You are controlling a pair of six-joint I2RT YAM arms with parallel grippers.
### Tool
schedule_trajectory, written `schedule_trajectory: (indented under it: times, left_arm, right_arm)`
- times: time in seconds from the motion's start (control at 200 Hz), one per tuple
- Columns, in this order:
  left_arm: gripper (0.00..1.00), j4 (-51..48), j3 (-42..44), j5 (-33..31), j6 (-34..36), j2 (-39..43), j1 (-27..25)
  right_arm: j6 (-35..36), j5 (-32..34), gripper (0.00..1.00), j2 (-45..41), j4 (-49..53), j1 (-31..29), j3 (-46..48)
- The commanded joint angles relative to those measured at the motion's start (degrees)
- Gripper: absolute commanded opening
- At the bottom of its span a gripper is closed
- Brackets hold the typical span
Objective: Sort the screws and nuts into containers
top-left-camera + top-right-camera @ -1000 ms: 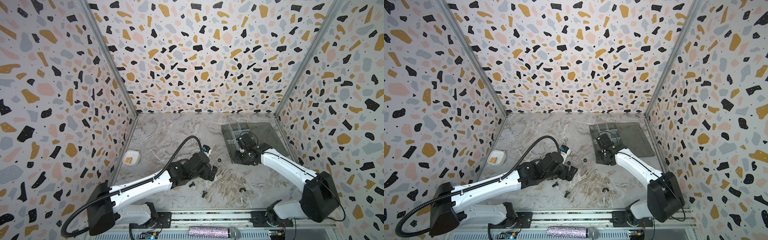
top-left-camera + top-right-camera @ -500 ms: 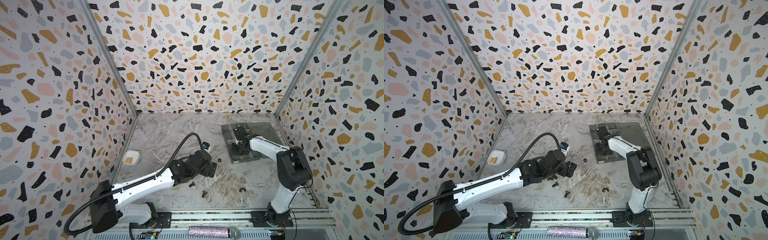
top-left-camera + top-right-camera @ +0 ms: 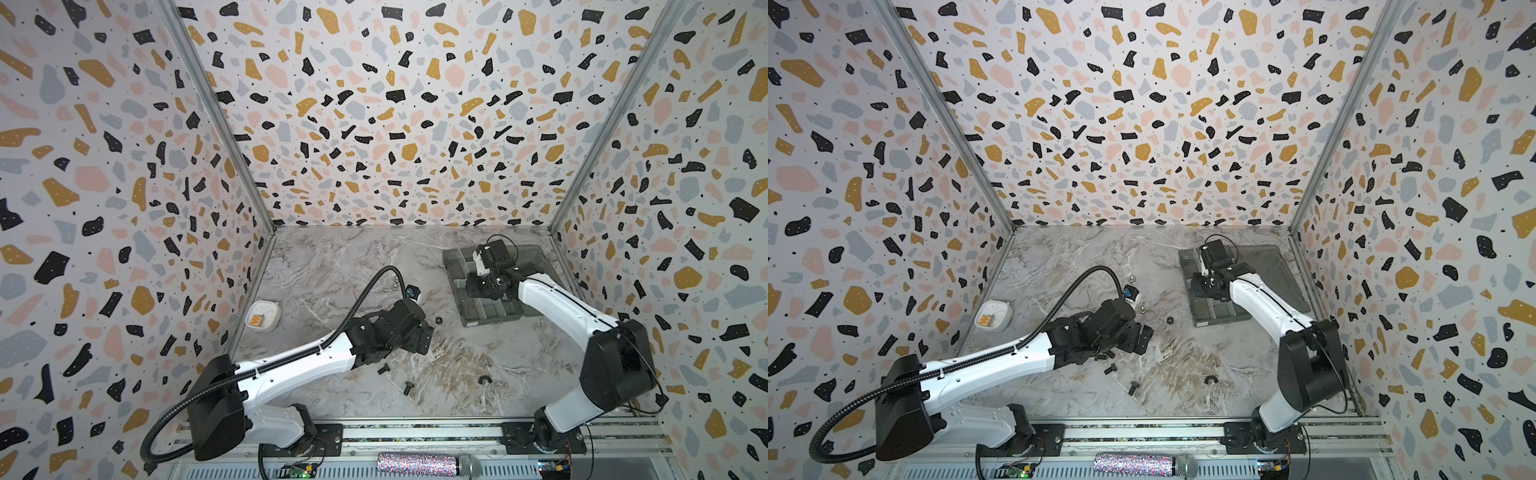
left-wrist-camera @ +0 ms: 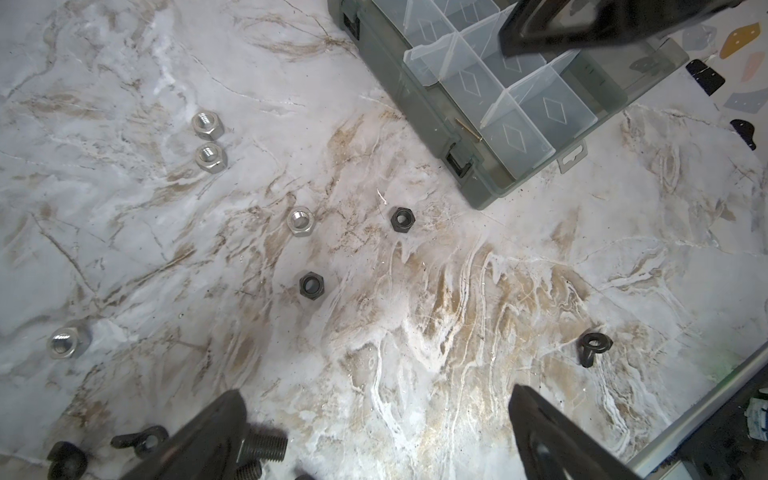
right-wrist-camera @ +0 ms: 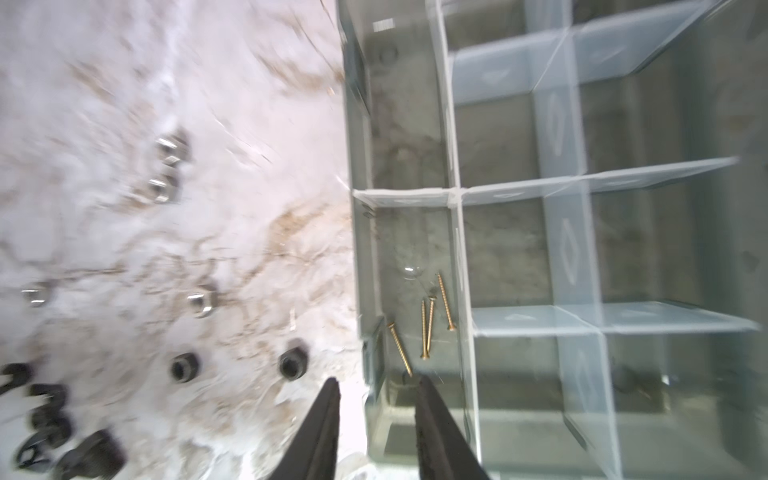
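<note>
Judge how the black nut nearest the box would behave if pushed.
The black nut lies flat, hole up, so it would probably slide on the smooth table rather than roll. It looks rigid, unlikely to deform. Being low, it may be awkward to pinch.

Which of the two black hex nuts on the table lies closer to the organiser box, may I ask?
The black hex nut near the organiser box corner; the other nut sits farther out.

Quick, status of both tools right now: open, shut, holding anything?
Left tool: wide open, holding nothing.
Right tool: partly open, nothing between its fingers, at the organiser box wall by the brass screws.
</note>
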State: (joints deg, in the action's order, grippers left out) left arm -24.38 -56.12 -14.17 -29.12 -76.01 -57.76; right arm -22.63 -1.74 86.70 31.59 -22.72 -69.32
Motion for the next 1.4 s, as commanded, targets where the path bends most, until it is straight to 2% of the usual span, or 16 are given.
schedule_trajectory:
  times: [0.0, 0.13, 0.22, 0.35, 0.385, 0.456, 0.786, 0.856, 1.021, 1.136, 1.397]
  left_arm:
    - [0.99, -1.1, -0.83, -0.52, 0.85, -1.08, -1.89]
    - [0.99, 0.72, -0.72, -1.39, 1.12, -2.8, -6.49]
    - [0.99, 3.23, -0.46, -1.34, 2.01, -5.16, -10.04]
    - [0.97, 5.9, -1.45, -0.82, 2.5, -10.25, -14.3]
    - [0.96, 6.46, -2.0, -0.57, 2.56, -11.73, -15.25]
    - [0.94, 7.68, -3.25, 0.1, 3.18, -14.4, -17.01]
    - [0.89, 8.15, -11.64, 1.17, 5.3, -24.78, -20.47]
    - [0.89, 7.84, -11.7, -0.22, 4.96, -24.28, -20.47]
    - [0.92, 5.87, -9.16, -5.17, 2.82, -18.88, -20.38]
    - [0.94, 6.38, -5.67, -6.33, 1.81, -13.66, -20.29]
    - [0.98, 6.1, 0.29, -8.26, 0.78, -2.93, -19.53]
  right_arm:
    - [0.46, 2.36, 0.42, -7.15, 5.84, -0.12, 4.35]
    - [-1.03, 4.99, 0.56, -16.62, 8.22, 0.92, 13.05]
    - [-1.7, 4.82, 0.75, -22.97, 9.61, 3.63, 17.03]
    - [-0.51, 2.73, 0.78, -29.84, 12.06, 8.52, 19.04]
    - [-0.21, 2.71, 0.84, -30.99, 12.7, 9.63, 19.2]
    - [0.47, 1.91, 0.85, -32.73, 13.45, 11.7, 19.32]
    - [4.7, -4.53, 0.85, -35.49, 15.03, 18.08, 17.96]
    - [3.91, -6.54, 0.82, -36.39, 14.79, 18.26, 18.97]
    - [-1.02, -14.32, 0.65, -39.55, 13.5, 17.68, 24.08]
    - [-4.53, -12.77, 0.58, -41.48, 15.27, 14.2, 27.42]
    - [-17.57, -6.9, 0.57, -45.25, 22.55, -0.02, 29.42]
